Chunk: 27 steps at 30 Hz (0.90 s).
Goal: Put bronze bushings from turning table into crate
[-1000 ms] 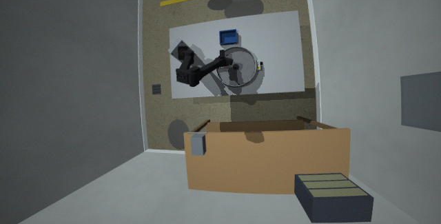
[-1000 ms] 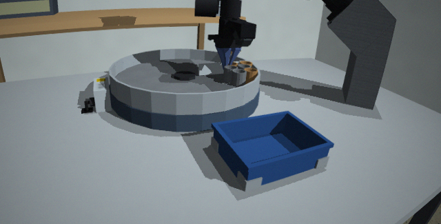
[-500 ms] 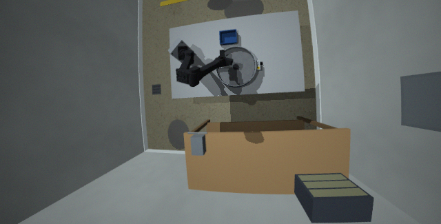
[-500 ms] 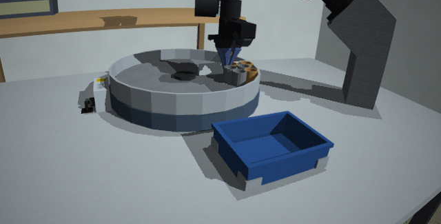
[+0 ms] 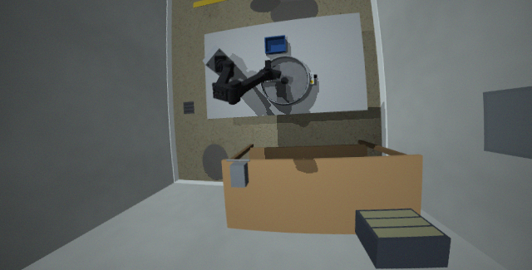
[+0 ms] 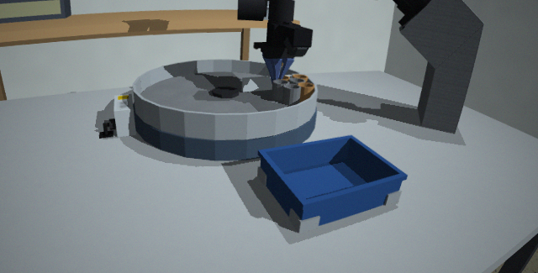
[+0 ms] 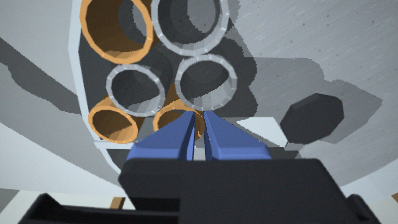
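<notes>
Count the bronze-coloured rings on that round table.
3 bronze-coloured, hollow cylindrical bushings: the largest and a smaller one near the rim, one by the blue fingertips. Others may be hidden.
</notes>
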Available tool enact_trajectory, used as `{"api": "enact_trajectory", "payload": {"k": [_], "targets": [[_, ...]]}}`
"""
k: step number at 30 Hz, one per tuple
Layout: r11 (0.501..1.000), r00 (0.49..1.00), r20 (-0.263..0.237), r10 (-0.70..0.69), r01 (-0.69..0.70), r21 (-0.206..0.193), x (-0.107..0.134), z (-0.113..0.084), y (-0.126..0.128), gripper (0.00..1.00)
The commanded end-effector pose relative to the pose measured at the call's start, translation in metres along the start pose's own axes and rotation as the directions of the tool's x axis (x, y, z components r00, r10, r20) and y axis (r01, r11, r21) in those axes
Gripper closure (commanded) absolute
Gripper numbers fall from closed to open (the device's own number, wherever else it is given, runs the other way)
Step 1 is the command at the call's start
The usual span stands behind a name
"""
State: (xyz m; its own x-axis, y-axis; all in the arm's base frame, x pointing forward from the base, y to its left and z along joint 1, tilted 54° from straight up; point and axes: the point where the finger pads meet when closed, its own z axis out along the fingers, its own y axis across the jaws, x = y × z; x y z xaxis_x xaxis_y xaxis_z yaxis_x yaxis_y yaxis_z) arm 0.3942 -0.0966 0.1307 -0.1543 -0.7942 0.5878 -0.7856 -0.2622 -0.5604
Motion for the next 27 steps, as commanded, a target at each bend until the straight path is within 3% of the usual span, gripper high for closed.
{"api": "enact_trajectory", "payload": {"k": [1, 9, 21, 26, 27], "targets": [[1.0, 1.0, 0.001, -0.007, 0.007, 0.01, 0.001, -0.003, -0.003, 1.0], [1.0, 1.0, 0.008, 0.001, -0.001, 0.015, -0.003, -0.019, -0.002, 1.0], [0.999, 1.0, 0.005, 0.02, -0.02, 0.037, 0.004, -0.074, -0.016, 1.0], [1.0, 1.0, 0.007, 0.011, -0.011, 0.025, 0.001, -0.077, -0.009, 1.0], [1.0, 1.0, -0.001, 0.006, -0.006, -0.007, 0.001, -0.068, -0.003, 1.0]]}}
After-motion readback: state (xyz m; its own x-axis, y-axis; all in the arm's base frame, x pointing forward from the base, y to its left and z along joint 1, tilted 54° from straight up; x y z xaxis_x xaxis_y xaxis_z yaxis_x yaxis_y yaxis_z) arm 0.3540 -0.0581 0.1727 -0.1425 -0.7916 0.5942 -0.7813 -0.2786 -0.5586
